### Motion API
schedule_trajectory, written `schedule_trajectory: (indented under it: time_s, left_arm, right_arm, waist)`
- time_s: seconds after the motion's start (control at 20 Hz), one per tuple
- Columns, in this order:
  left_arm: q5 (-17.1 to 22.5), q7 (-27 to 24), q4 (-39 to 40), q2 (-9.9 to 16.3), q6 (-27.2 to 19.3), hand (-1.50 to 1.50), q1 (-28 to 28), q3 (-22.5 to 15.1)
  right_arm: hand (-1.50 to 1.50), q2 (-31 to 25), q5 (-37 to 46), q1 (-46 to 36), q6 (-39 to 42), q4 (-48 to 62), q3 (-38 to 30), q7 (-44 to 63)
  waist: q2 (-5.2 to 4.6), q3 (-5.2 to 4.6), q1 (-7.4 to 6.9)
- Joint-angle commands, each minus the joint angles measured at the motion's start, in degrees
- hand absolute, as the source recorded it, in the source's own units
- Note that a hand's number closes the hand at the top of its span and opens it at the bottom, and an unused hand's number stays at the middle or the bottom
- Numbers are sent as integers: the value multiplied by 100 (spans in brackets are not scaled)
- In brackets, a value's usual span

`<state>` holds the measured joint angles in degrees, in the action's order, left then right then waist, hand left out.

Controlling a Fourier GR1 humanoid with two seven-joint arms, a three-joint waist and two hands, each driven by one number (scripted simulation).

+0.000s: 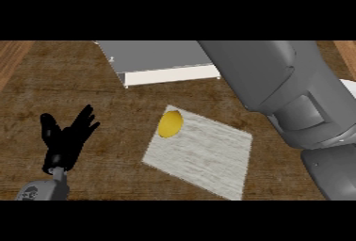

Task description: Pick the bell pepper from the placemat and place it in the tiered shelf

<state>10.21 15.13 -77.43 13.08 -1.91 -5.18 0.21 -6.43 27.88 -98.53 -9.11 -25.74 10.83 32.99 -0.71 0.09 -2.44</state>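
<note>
The yellow bell pepper (170, 124) is lying at the placemat's (205, 157) 11 o'clock corner, untouched, with the tiered shelf (156, 59) waiting toward 12 o'clock on the desk (69, 94). The left hand (66, 136) is resting at 9 o'clock, fingers spread and released, holding nothing. The right hand is not showing; only its grey forearm (278, 84) is crossing at 2 o'clock. The pepper is probably light, smooth and liable to roll, so taking it across its broad middle seems wisest.

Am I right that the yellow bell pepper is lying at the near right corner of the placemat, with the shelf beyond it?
Not quite. In the head view the yellow bell pepper lies at the far left corner of the placemat, overlapping its edge, not the near right one. The shelf is indeed beyond it.
</note>
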Motion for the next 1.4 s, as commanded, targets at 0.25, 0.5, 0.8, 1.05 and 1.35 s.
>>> schedule_trajectory:
  time_s: [0.25, 0.5, 0.8, 1.05, 1.35]
  left_arm:
    - [-17, 16, 18, -37, 141, 0, 243, -74]
    - [107, 100, 222, 130, 280, 0, -4, 142]
    - [-98, 243, 80, -76, -49, 0, -60, 17]
    - [-105, -39, 103, -50, 126, 0, 272, -12]
    - [-176, 67, -17, -203, -36, 0, 195, -78]
  right_arm:
    - [150, -168, 136, -231, -238, 938, -277, -810]
    - [150, 104, 164, -252, -496, 1126, -367, -1059]
    - [150, -7, 178, -416, -315, 1322, -481, -1263]
    - [150, -82, -97, -244, -1057, 1317, -891, -1070]
    - [-150, -125, -545, -124, -1487, 1161, -1451, -1431]
  waist:
    - [-43, -23, -113]
    - [-40, -24, -74]
    - [-30, -22, -43]
    - [-43, -21, -63]
    - [-54, -18, -89]
